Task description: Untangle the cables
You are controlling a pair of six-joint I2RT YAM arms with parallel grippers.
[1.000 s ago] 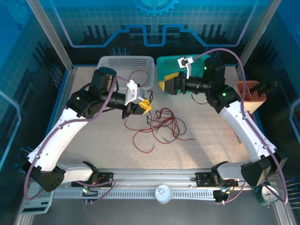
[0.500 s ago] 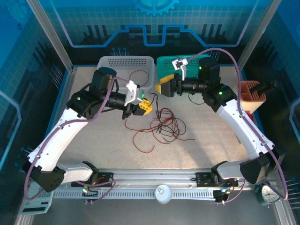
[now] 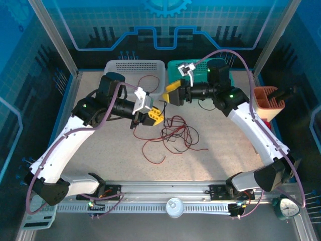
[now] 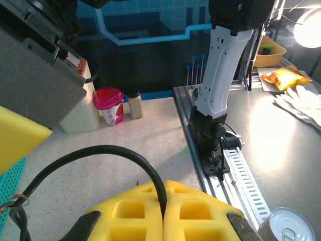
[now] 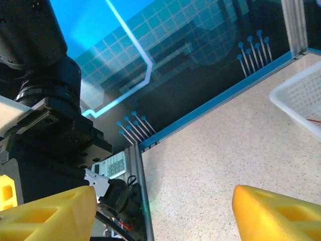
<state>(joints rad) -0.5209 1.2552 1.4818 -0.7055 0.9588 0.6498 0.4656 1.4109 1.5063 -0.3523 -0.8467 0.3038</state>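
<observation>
A tangle of thin red and black cables (image 3: 178,133) lies on the table's middle, with a red loop (image 3: 153,153) trailing toward the near side. My left gripper (image 3: 156,116) hovers at the tangle's left edge. In the left wrist view its yellow fingers (image 4: 125,221) are pressed together on a black cable (image 4: 100,150) that arcs up and away to the left. My right gripper (image 3: 171,93) hangs above the table behind the tangle, pointing left. Seen from the right wrist, its gripper (image 5: 163,216) stands open, with bare table between the yellow fingertips (image 5: 47,213).
A white basket (image 3: 134,68) holding a red wire and a green basket (image 3: 183,68) stand at the back. An orange holder (image 3: 268,100) is at the right edge. A can (image 3: 174,207) sits on the front rail, and a pink-lidded cup (image 4: 109,103) stands beyond it.
The right arm has swung left, bringing its open gripper closer to the left gripper. The left gripper has barely moved, still shut on the black cable.
</observation>
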